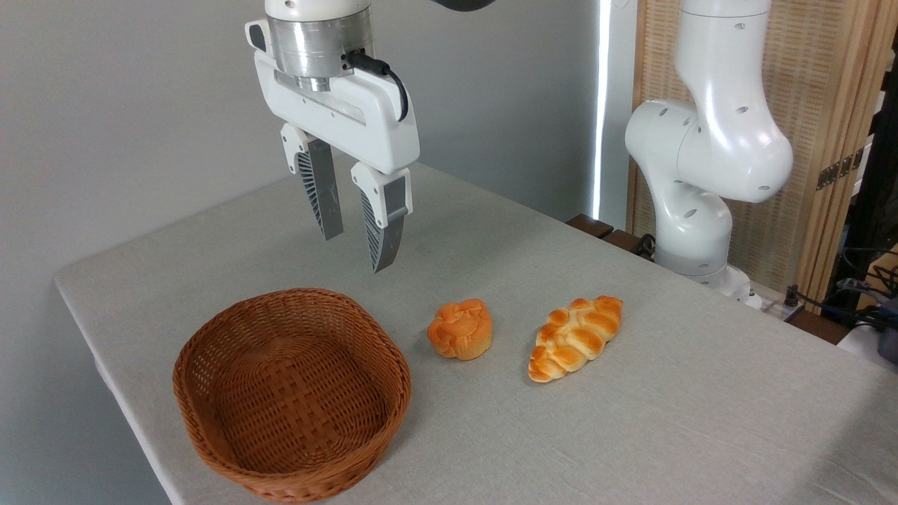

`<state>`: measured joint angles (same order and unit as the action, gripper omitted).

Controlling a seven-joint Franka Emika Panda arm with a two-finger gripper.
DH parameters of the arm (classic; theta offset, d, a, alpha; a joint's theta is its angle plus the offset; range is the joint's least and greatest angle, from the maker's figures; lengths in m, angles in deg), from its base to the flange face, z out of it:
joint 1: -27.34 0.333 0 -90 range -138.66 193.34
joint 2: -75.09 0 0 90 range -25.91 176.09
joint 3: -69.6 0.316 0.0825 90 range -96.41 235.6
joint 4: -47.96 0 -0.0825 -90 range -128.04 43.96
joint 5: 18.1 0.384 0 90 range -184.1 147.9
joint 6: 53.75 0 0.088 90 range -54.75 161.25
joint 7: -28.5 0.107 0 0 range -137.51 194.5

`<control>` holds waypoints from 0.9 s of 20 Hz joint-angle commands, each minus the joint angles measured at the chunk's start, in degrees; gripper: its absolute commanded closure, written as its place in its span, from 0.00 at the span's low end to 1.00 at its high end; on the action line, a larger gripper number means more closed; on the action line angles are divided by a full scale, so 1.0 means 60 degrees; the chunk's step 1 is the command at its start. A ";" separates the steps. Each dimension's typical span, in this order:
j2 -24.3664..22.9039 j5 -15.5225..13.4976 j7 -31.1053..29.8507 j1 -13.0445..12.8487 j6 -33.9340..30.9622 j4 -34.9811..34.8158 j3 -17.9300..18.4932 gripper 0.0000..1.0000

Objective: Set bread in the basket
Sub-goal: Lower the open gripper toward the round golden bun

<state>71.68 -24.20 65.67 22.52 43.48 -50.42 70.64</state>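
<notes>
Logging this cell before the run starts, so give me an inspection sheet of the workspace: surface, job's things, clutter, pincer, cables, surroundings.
Surface: table under a pale grey cloth, no stains seen.
Job's things: round bun on the cloth, right of the basket, apart from it; the basket holds nothing.
Clutter: braided loaf right of the bun, not touching it.
Pincer: pincer open, holding nothing, hanging above the table behind the basket.
Cables: black cable at the wrist; more cables off the table at right.
Surroundings: grey wall, robot base, slatted screen.

Bread (460,329) on table — beside empty basket (291,393).
</notes>
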 commanded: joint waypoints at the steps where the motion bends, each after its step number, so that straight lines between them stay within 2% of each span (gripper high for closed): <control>1: -0.0133 -0.0155 0.0044 -0.0032 -0.0457 0.0195 0.0220 0.00; 8: -0.0090 -0.0126 0.0117 -0.0076 -0.0429 0.0166 0.0134 0.00; 12: -0.0163 -0.0038 0.0147 -0.0134 -0.0386 -0.0242 -0.0159 0.00; 14: -0.0673 -0.0038 0.0365 -0.0237 0.0022 -0.0987 -0.0159 0.00; 18: -0.1480 -0.0141 0.1712 -0.0295 0.0523 -0.2205 -0.0261 0.00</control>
<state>68.49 -24.20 70.48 21.16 44.14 -56.56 69.18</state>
